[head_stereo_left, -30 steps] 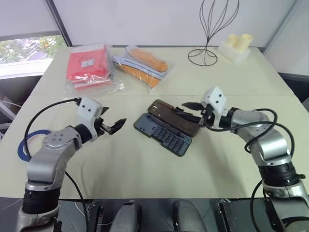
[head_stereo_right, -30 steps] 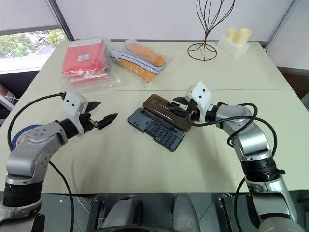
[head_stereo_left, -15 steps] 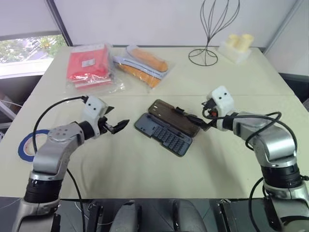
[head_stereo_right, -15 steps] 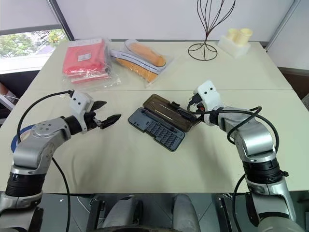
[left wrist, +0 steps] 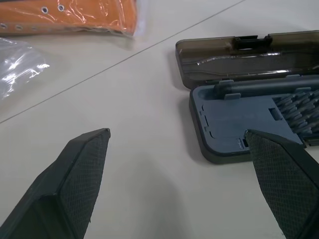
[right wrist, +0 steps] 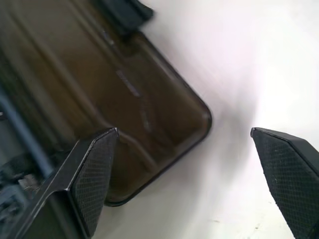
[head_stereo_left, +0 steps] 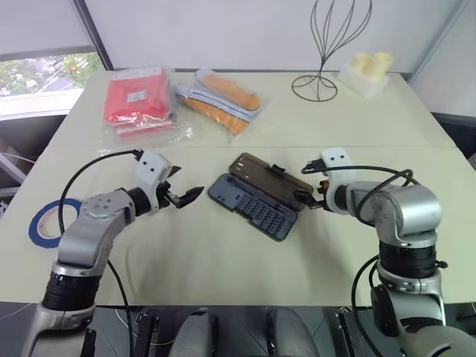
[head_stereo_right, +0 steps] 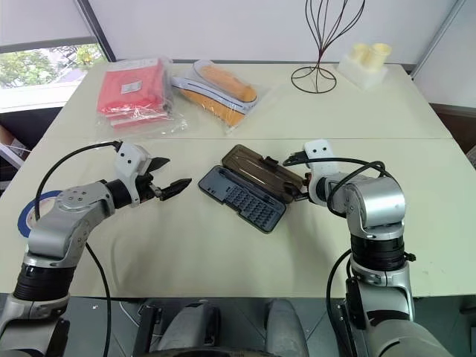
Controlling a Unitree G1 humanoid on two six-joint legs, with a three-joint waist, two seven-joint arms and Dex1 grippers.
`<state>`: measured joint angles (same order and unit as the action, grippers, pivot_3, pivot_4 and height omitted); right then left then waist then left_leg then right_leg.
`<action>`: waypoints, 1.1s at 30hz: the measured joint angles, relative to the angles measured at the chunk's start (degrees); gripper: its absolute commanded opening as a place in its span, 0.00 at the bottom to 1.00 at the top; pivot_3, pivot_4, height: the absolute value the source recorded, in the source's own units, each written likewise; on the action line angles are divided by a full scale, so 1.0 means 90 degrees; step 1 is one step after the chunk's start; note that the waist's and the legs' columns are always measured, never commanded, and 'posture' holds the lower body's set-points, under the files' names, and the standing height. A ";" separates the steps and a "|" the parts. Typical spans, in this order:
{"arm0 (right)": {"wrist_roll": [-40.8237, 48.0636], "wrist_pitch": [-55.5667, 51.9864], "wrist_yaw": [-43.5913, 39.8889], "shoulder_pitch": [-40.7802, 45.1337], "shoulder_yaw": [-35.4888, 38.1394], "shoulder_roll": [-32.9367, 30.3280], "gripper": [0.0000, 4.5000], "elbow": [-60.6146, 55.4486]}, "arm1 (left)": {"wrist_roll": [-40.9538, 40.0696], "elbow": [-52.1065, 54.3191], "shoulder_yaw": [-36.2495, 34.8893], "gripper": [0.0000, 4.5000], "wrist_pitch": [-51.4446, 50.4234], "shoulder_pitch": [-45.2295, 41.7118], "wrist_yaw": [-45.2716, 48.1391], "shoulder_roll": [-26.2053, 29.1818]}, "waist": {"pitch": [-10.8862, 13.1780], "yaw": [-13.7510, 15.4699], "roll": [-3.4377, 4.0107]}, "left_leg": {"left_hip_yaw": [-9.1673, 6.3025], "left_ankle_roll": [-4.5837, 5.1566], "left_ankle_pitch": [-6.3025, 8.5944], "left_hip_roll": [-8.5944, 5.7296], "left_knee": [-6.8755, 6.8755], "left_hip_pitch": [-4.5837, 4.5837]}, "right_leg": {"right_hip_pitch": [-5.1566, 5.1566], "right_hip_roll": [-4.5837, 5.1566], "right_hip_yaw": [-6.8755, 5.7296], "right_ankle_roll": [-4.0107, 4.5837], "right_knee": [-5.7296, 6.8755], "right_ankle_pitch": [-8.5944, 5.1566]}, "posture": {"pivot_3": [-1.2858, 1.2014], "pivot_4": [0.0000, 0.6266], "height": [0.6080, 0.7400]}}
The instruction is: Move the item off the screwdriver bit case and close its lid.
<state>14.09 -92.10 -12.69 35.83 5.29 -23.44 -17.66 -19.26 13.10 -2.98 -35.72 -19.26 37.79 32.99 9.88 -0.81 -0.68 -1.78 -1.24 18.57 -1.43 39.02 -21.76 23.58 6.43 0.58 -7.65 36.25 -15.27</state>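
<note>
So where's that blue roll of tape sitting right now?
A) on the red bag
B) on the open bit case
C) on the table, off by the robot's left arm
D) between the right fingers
C: the blue roll of tape lies flat on the table beside the left arm, well apart from the open bit case.

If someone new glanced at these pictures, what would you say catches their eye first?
Probably the flat blue-grey screwdriver bit case lying open mid-table, its smoky-brown translucent lid folded flat behind it. Both black two-fingered grippers flank it with jaws open: the left gripper just short of it, the right gripper at the lid's corner. The blue ring of tape lies at the table's left edge.
</note>
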 measured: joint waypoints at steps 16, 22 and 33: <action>-0.0243 0.0229 0.0364 0.0086 0.0010 0.0228 0.01 0.0312 | 0.0001 0.0071 0.0004 1.00 -0.0021 0.0077 -0.0219 -0.0068 | -0.0002 0.0002 -0.0001 | -0.0005 0.0009 0.0004 -0.0004 0.0003 0.0002 | -0.0006 -0.0001 0.0000 0.0000 0.0001 0.0000 | 0.52 0.24 1.00; -0.0234 0.0238 0.0304 0.0096 -0.0129 0.0139 0.01 0.0324 | 0.0000 0.0107 -0.0003 1.00 -0.0021 0.0078 -0.0334 -0.0064 | -0.0002 -0.0008 0.0000 | -0.0005 0.0009 0.0004 0.0000 -0.0001 0.0002 | -0.0003 -0.0004 -0.0002 0.0000 0.0002 0.0000 | 0.52 0.24 1.00; -0.0237 0.0454 0.0222 0.0182 -0.0410 0.0123 0.01 0.0512 | -0.0003 0.0129 -0.0021 1.00 -0.0021 0.0106 -0.0498 -0.0062 | -0.0004 -0.0051 -0.0003 | -0.0002 0.0010 0.0004 0.0008 -0.0002 0.0010 | -0.0006 -0.0012 -0.0001 0.0000 0.0002 0.0000 | 0.52 0.24 1.00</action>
<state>11.95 -88.02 -10.69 37.46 1.60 -22.33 -13.05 -19.28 14.26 -3.17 -35.91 -18.31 33.31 32.43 9.84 -1.27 -0.71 -1.79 -1.15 18.61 -1.36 39.00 -21.66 23.52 6.33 0.57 -7.66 36.26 -15.27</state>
